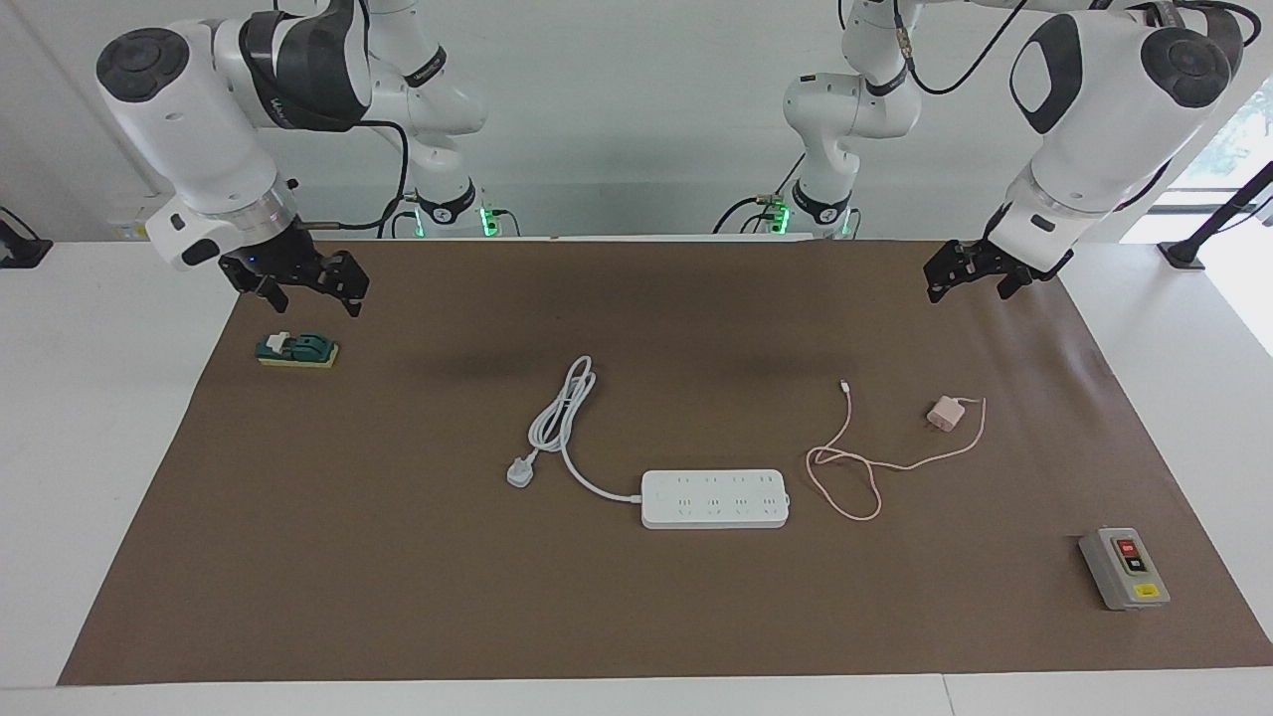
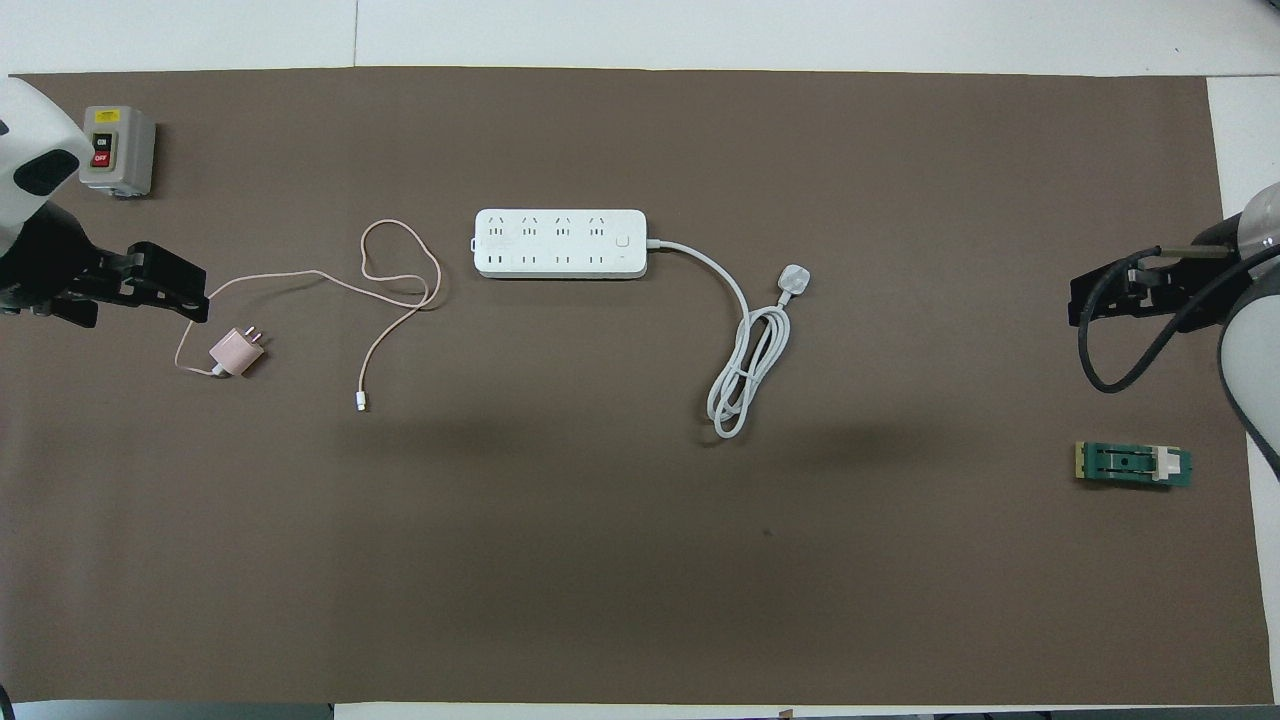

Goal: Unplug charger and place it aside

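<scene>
The table (image 1: 636,686) is seen by one high camera facing the robots, and by another steeply from above their end — the whole brown mat (image 2: 640,560) is shared.

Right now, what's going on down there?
Left gripper open, raised, empty. Right gripper waiting above mat. Charger unplugged, lying apart from power strip. Nothing blocking.

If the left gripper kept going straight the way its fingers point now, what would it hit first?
Probably the bare brown mat. The left gripper hangs empty, slanting down toward the table's middle, and that line seems to pass the charger on the robots' side. Depth is uncertain.
</scene>
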You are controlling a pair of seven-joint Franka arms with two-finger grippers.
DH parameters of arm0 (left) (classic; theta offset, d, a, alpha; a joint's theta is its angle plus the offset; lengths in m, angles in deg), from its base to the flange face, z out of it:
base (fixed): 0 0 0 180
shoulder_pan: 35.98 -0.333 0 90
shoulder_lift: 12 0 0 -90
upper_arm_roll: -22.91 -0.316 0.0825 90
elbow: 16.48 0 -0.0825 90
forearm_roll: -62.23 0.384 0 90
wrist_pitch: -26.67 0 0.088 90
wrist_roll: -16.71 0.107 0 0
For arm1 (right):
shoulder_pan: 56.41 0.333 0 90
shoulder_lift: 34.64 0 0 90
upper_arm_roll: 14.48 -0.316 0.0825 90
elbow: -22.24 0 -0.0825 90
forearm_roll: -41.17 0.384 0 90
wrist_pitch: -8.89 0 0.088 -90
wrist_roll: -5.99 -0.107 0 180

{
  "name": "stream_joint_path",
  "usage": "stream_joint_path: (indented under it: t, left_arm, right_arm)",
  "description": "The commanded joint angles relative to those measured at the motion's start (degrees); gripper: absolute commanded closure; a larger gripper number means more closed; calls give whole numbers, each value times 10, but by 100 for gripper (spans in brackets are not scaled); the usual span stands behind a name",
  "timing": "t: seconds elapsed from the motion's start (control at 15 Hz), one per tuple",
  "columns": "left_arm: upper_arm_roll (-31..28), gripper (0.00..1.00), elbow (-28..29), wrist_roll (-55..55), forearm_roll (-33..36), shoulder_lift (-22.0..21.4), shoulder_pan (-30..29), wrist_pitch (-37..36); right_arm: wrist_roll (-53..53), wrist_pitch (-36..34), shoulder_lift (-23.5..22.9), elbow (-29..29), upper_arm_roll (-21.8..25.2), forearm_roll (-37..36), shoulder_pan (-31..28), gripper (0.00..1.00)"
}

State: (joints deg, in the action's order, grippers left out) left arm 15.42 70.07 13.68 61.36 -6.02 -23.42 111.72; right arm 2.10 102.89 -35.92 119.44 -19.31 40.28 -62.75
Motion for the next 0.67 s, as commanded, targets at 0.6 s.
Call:
stream_joint_path:
  t: [0.6]
  left_arm:
    - [4,0,-11,9,2,7,-4,13]
  right_arm:
    - [13,2,15,19,-6,-9,-9,0]
